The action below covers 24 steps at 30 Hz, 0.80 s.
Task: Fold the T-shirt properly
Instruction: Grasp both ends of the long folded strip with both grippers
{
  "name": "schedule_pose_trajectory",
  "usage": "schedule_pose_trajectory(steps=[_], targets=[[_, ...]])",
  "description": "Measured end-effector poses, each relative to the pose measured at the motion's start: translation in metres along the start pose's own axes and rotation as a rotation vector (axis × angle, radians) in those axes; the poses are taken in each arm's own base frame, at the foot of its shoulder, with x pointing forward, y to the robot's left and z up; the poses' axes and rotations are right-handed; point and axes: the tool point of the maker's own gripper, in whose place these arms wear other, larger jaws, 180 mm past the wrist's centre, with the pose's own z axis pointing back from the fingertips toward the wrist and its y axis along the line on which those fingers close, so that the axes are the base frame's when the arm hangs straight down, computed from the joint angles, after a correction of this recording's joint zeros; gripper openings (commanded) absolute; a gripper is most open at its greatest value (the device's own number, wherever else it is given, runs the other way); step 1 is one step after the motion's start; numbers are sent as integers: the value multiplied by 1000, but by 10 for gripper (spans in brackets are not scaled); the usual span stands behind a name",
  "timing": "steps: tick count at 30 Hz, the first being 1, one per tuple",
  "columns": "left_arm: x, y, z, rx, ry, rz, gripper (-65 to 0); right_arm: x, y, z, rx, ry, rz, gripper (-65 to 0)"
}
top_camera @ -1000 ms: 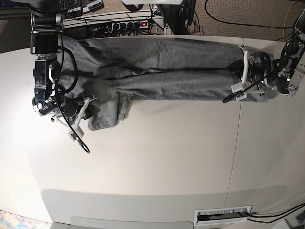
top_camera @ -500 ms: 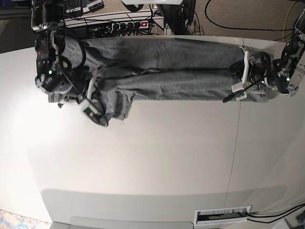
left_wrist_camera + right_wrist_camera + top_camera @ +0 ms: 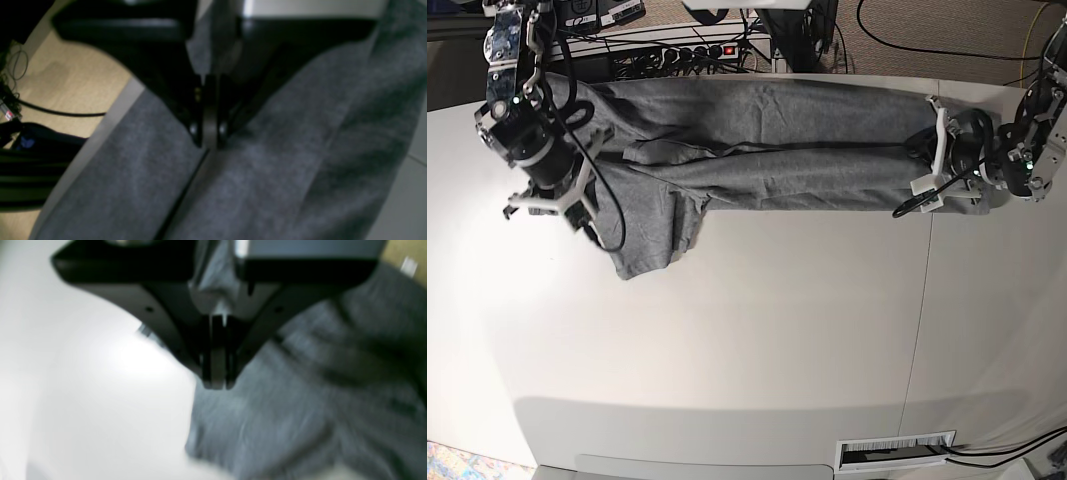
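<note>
A: Where's the T-shirt (image 3: 757, 150)?
B: Stretched along the far edge of the white worktop (image 3: 757, 340). Left tool (image 3: 208, 145) pressed together, empty above its right end; right tool (image 3: 217, 385) pressed together over the left end, also empty.
A: Step?
B: Lengthwise fold, probably. Next needs even tension. Cables and a power strip (image 3: 697, 50) beyond.

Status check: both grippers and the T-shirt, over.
Left gripper shut, empty above T-shirt at one end. Right gripper shut, empty above the other. Shirt stretched along table's far edge, part-folded. Nothing obstructing.
</note>
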Motion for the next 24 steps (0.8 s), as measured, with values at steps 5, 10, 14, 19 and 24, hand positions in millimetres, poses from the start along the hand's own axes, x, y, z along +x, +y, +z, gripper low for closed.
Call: schedule_pose_trajectory(steps=[5,10,14,19,24], targets=[[11,-8,-10,-25,-35,5,-650,-12,-26,-42,-12,10,-135,-429],[17,-13,-15,-37,-56,7,-650,-12,-37,-81,19,-9,-273,-429],[17,-15,-17,-43,-59,8,-650,-1,-40,-84,28,-64,-301,-429],[13,-15,-18,-37,-46,5,-650,7,-53,-83,-27,-94,-251,-335],[13,-15,-18,-37,-46,5,-650,9,-56,-83,-32,-96,-247,-329]])
